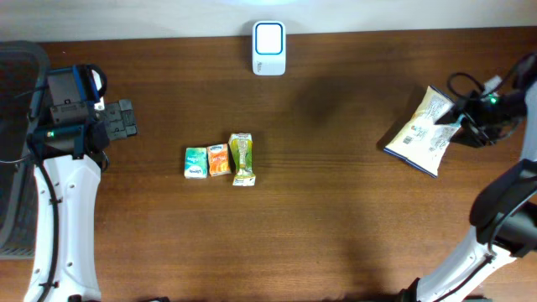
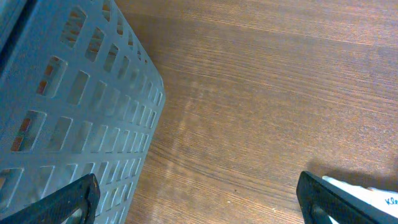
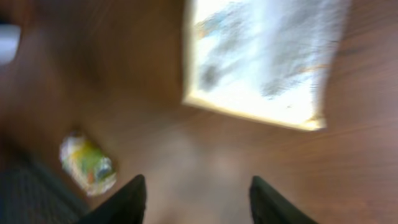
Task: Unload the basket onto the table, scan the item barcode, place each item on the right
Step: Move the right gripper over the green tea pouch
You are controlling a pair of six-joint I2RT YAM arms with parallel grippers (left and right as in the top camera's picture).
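Status: white printed bag flat on brown wooden table at right; right hand parted, empty, at its edge; left hand wide, empty, beside grey slotted basket.

Dark wood table, grain running side to side. Grey plastic basket at the table's left edge. Left wrist view shows the basket close up, w/ slotted wall. Mid-table, 3 small packs in a row, side by side: green carton, orange carton, taller yellow-green soft packet lying flat. Right wrist view v. blurry.
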